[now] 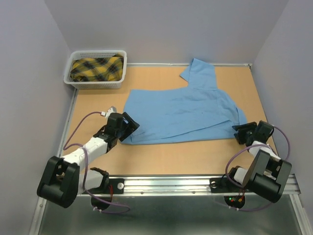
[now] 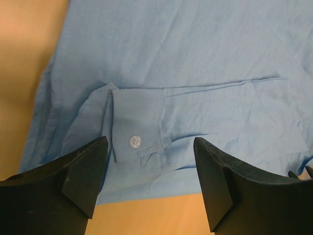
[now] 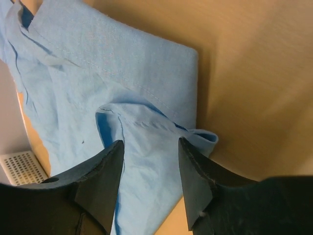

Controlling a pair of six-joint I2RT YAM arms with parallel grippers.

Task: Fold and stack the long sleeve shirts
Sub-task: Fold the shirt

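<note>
A plain light blue button-front cloth shirt (image 1: pixel 181 112) lies spread on the tan wooden surface (image 1: pixel 161 161). The left gripper (image 2: pixel 150 152) hovers over its buttoned cuff (image 2: pixel 134 129), jaws wide open. The right gripper (image 3: pixel 150 144), jaws apart, sits over a fold (image 3: pixel 146 122), possibly touching.

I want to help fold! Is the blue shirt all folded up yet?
Partly folded. The blue shirt lies flat, one cuffed sleeve laid across its body, another part sticking out toward the back.
</note>
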